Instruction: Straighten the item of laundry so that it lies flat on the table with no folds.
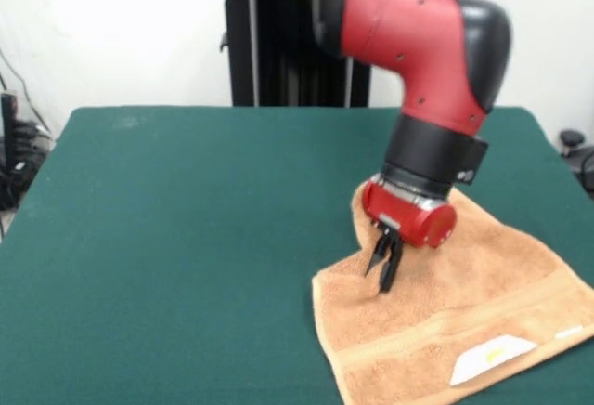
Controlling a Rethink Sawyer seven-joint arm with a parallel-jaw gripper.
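Note:
The light-brown terry towel lies on the dark green table at the front right. It is turned like a diamond, and its right corner runs to the picture's edge. A woven border band runs along its near side, with a white label bearing a yellow mark. The towel's far corner is hidden behind the arm's red wrist. My gripper points down over the towel's left part, close to its left edge. Its black fingers stand close together, with the tips at the cloth. I cannot tell whether any cloth is pinched between them.
The robot's black pedestal stands behind the table's far edge. Cables and dark gear lie off the table at the left and the right. The towel's near corner lies close to the table's front edge.

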